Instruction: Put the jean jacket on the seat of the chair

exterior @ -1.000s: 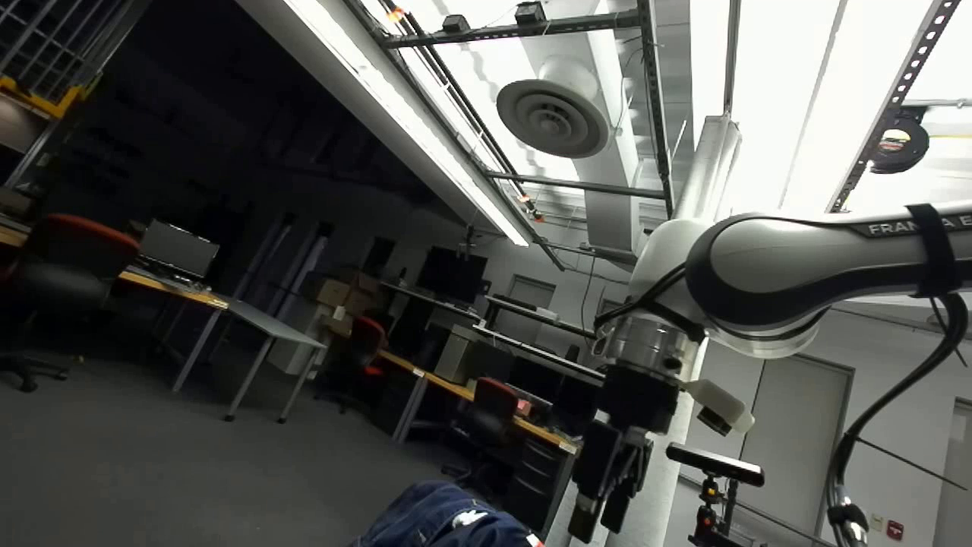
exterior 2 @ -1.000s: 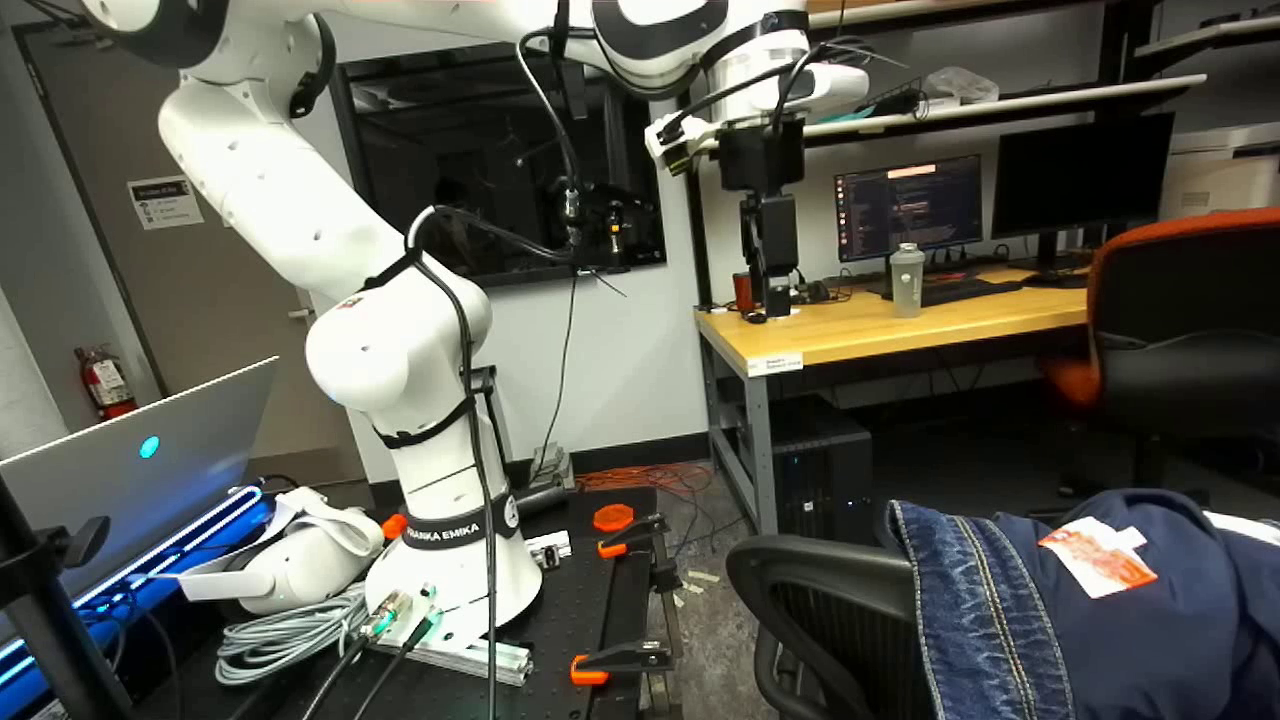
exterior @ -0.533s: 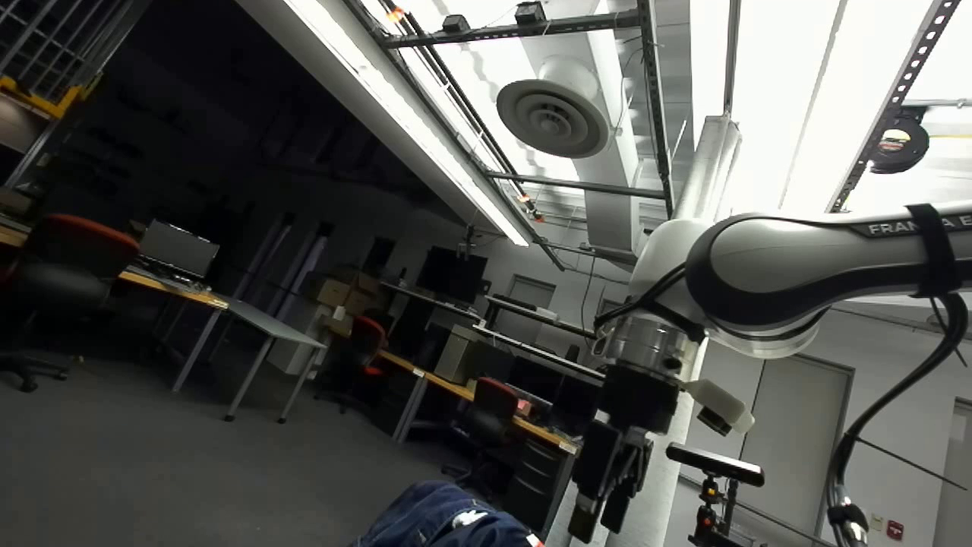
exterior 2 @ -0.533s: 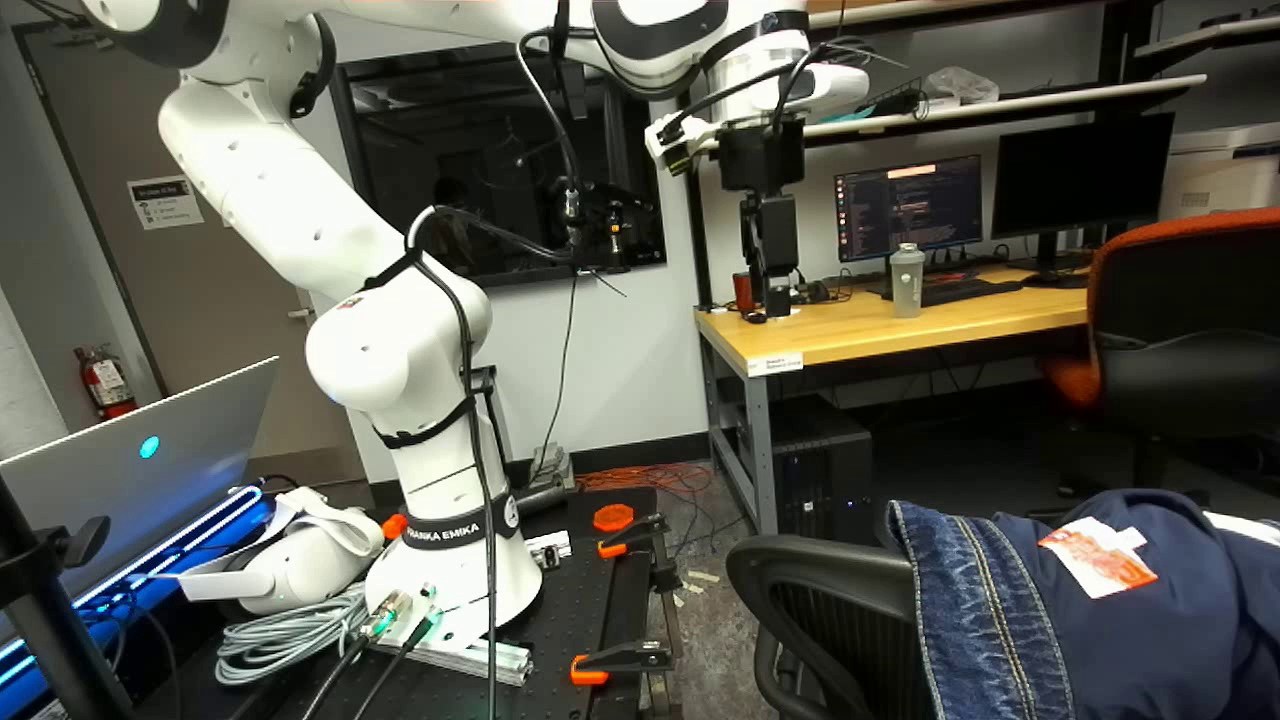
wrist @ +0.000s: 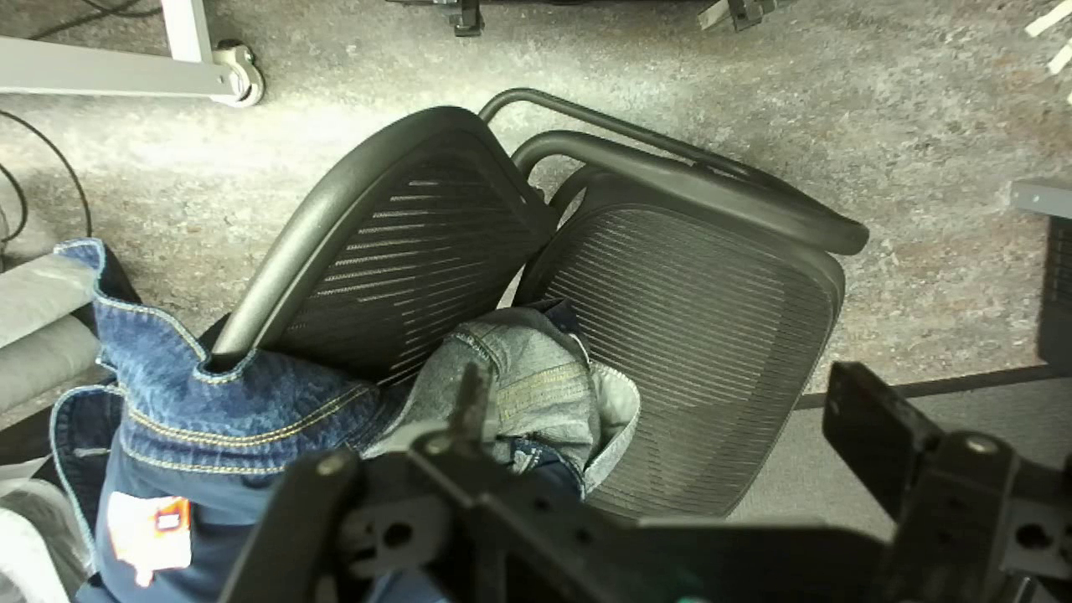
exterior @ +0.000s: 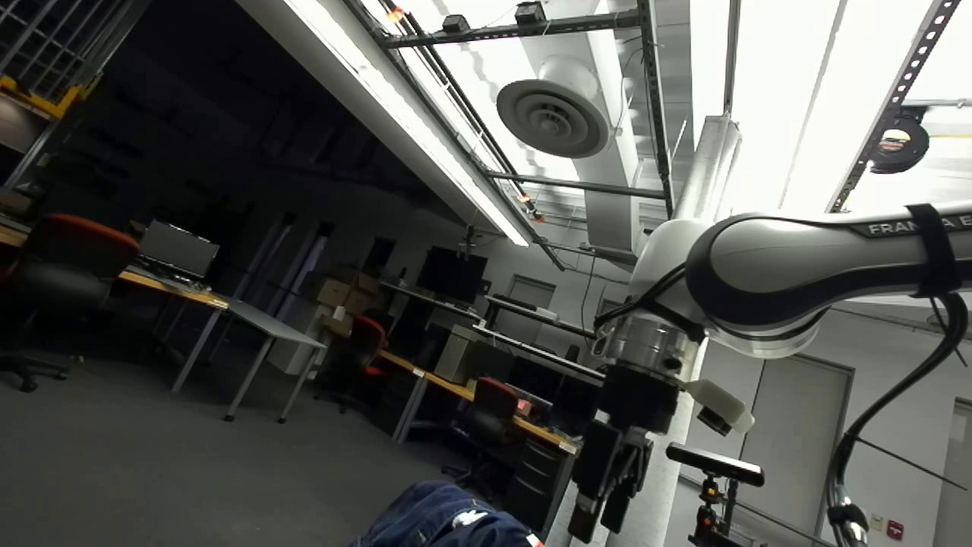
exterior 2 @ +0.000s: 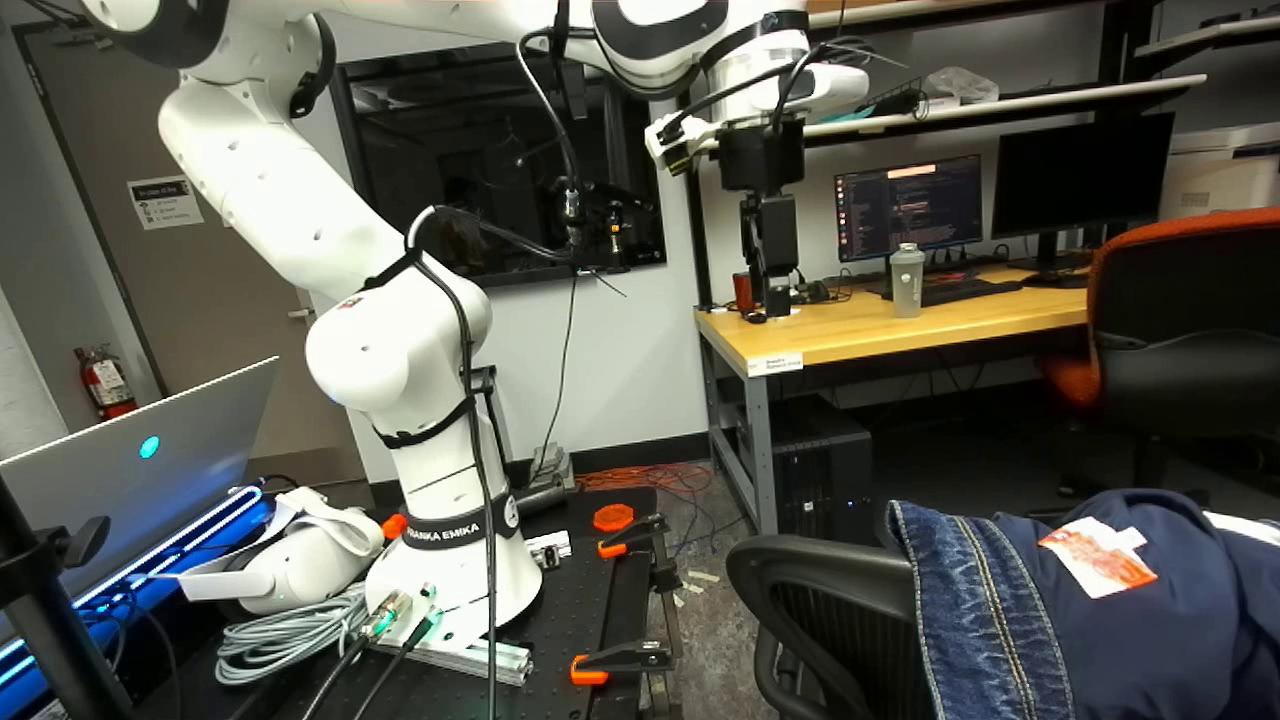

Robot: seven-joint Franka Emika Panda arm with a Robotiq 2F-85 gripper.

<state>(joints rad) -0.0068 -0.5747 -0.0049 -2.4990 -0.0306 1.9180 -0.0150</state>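
Note:
The jean jacket [wrist: 251,410] is draped over the backrest [wrist: 419,243] of a black mesh chair. Its light grey inner part [wrist: 544,377] hangs down on the seat side and overlaps the rear of the seat [wrist: 703,327]. In both exterior views the dark blue jacket [exterior 2: 1150,630] [exterior: 448,524] shows at the lower edge, partly cut off. A white and orange patch [exterior 2: 1100,555] is on it. My gripper [wrist: 662,398] is open and empty, well above the chair, with fingers pointing down. In both exterior views the gripper [exterior 2: 768,300] [exterior: 600,520] is apart from the jacket.
A wooden desk [exterior 2: 900,330] with monitors and a bottle [exterior 2: 907,280] stands behind the gripper. An orange and black chair [exterior 2: 1190,320] is at its right. The black base table [exterior 2: 590,600] carries clamps, cables and a headset [exterior 2: 310,560]. A camera on a stand [exterior: 714,463] is nearby.

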